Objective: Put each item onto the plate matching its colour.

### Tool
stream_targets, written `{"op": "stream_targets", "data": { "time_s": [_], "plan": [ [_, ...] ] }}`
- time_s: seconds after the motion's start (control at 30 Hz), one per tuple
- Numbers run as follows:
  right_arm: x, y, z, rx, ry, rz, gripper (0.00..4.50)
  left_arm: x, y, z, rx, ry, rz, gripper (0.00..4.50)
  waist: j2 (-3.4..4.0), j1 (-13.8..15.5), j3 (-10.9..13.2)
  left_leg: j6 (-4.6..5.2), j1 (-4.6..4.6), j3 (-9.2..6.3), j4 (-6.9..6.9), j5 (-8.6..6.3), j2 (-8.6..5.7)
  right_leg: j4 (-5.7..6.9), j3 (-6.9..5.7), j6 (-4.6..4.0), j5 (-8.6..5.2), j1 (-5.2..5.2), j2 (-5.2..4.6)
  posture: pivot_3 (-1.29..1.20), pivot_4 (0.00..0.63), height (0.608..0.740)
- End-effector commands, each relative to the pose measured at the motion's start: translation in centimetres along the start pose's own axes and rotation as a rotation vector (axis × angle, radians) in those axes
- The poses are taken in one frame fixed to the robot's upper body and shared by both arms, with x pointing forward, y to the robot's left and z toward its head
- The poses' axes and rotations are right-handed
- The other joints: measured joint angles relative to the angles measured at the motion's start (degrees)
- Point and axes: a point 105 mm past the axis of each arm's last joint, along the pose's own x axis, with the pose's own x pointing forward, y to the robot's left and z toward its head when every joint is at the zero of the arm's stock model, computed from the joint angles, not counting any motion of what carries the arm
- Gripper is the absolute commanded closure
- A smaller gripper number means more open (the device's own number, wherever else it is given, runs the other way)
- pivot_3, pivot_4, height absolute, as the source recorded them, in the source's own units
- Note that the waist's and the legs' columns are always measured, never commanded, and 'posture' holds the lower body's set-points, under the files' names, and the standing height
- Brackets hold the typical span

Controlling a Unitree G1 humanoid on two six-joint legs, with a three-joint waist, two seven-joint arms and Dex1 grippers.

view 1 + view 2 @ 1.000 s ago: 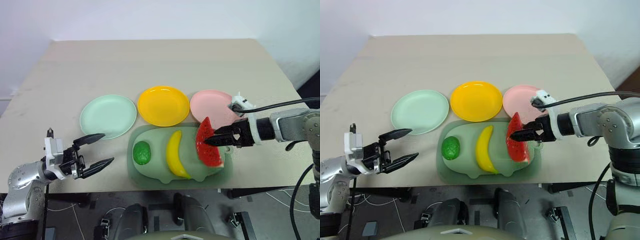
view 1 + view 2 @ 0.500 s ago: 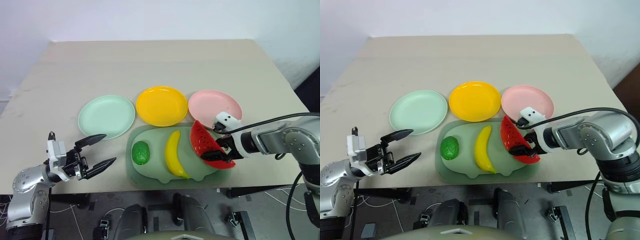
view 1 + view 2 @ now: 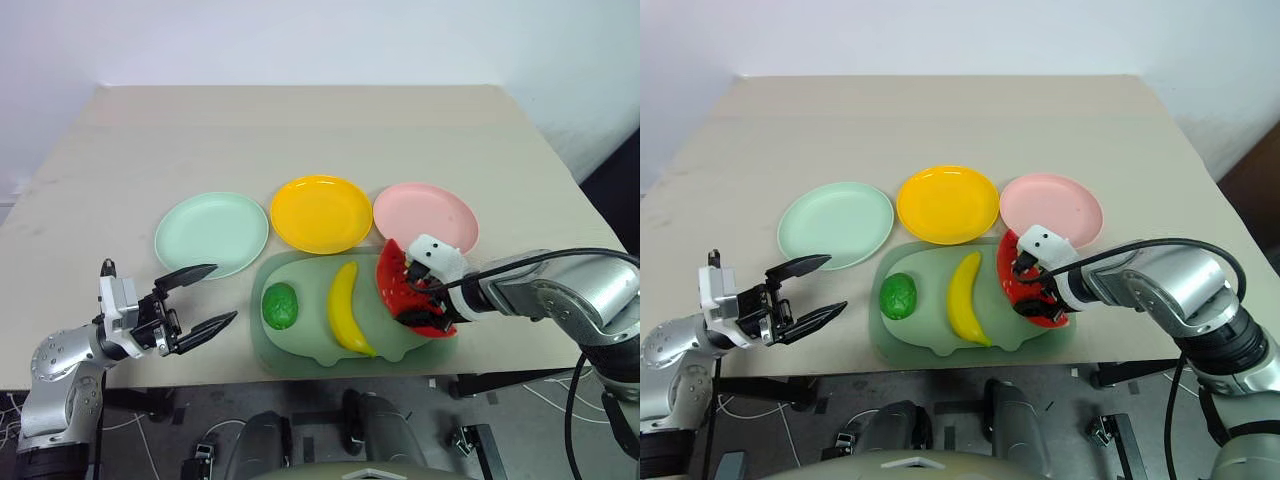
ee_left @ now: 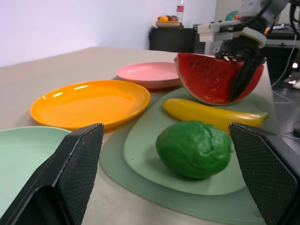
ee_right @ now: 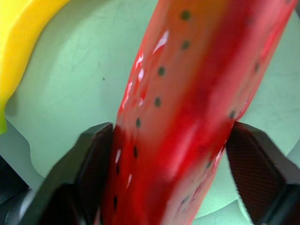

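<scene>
**Watermelon wedge between the right claw's fingers, pink plate just above it**

In the lower right of the left eye view, the right gripper (image 3: 420, 300) points down onto the watermelon wedge (image 3: 400, 290), which sits at the right end of the sage-green cutting board (image 3: 300, 345). In the right wrist view one black finger (image 5: 96, 164) lies on each flat side of the wedge, straddling it across its thin width; whether they are already clamped tight I cannot tell. The pink plate (image 3: 425, 215) lies directly above the wedge in the frame, just beyond the board's edge, so the carry looks like a short lift up-frame. The right arm is plainly the nearer one. The left gripper (image 3: 200, 300) hangs at lower left with its fingers spread apart, holding nothing, well apart from the wedge.
</scene>
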Motion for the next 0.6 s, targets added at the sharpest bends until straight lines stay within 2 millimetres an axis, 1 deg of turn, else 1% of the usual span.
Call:
{"op": "stream_targets", "data": {
  "time_s": [0.03, 0.1, 0.17, 0.2, 0.27, 0.33, 0.4, 0.47, 0.6],
  "plan": [
    [-0.2, 0.2, 0.7, -0.003, -0.016, 0.063, 1.33, 0.0, 0.2, 0.2, 0.029, -0.01, -0.005, 0.0, 0.02, 0.0, 0.0, 0.0, -0.01, 0.0, 0.0, 0.0, -0.01, 0.0, 0.0, 0.0, 0.0, 0.0, 0.0, 0.0, 0.15, 0.736],
    [-0.9, 0.2, 1.9, 0.016, -0.067, 0.108, 1.33, 0.0, 0.3, 0.1, 0.03, -0.009, -0.005, 0.0, 0.06, 0.1, 0.0, 0.0, -0.08, 0.0, 0.0, 0.0, -0.01, 0.0, 0.0, 0.0, 0.0, -0.07, 0.0, 0.0, 0.15, 0.736],
    [-2.0, -0.2, 3.9, 0.044, -0.153, 0.149, 1.33, -0.1, 0.3, 0.1, 0.03, -0.01, -0.006, 0.0, 0.13, 0.1, 0.1, 0.0, -0.23, 0.01, 0.0, 0.0, -0.06, 0.01, 0.0, 0.01, 0.01, -0.21, -0.01, 0.0, 0.15, 0.736],
    [-2.4, -0.3, 4.5, 0.052, -0.181, 0.162, 1.33, -0.1, 0.3, 0.0, 0.03, -0.01, -0.006, 0.0, 0.16, 0.2, 0.1, 0.0, -0.29, 0.02, 0.0, 0.0, -0.07, 0.01, 0.0, 0.04, 0.03, -0.27, -0.01, 0.0, 0.15, 0.736],
    [-3.5, -1.5, 6.1, 0.079, -0.251, 0.156, 1.33, -0.1, 0.3, 0.0, 0.029, -0.01, -0.006, 0.0, 0.2, 0.3, 0.1, 0.0, -0.33, 0.02, 0.0, 0.0, -0.09, 0.01, -0.01, 0.17, 0.11, -0.29, -0.02, 0.0, 0.15, 0.736],
    [-4.4, -3.7, 7.5, 0.141, -0.311, 0.106, 1.33, -0.2, 0.3, 0.0, 0.029, -0.012, -0.006, 0.0, 0.2, 0.3, 0.1, 0.0, -0.34, 0.02, 0.0, 0.0, -0.09, 0.0, -0.02, 0.15, 0.1, -0.3, -0.05, 0.0, 0.15, 0.736],
    [-4.6, -5.9, 8.0, 0.187, -0.331, 0.035, 1.33, -0.2, 0.4, 0.0, 0.031, -0.012, -0.007, 0.0, 0.2, 0.4, 0.1, 0.01, -0.36, 0.03, 0.01, 0.0, -0.13, -0.01, -0.02, 0.12, 0.08, -0.29, -0.08, 0.0, 0.15, 0.736],
    [-4.4, -7.2, 8.0, 0.214, -0.326, -0.01, 1.33, -0.2, 0.4, 0.0, 0.032, -0.012, -0.007, 0.0, 0.2, 0.4, 0.1, 0.01, -0.36, 0.05, 0.01, 0.0, -0.15, -0.03, -0.04, 0.02, 0.02, -0.27, -0.1, 0.0, 0.15, 0.736],
    [-2.9, -11.1, 6.4, 0.262, -0.285, -0.16, 1.33, -0.2, 0.5, 0.0, 0.038, -0.012, -0.007, 0.0, 0.21, 0.2, 0.1, 0.02, -0.38, 0.19, -0.01, -0.01, -0.16, -0.01, -0.05, 0.17, 0.11, -0.3, -0.1, 0.0, 0.15, 0.736]
  ]
}}
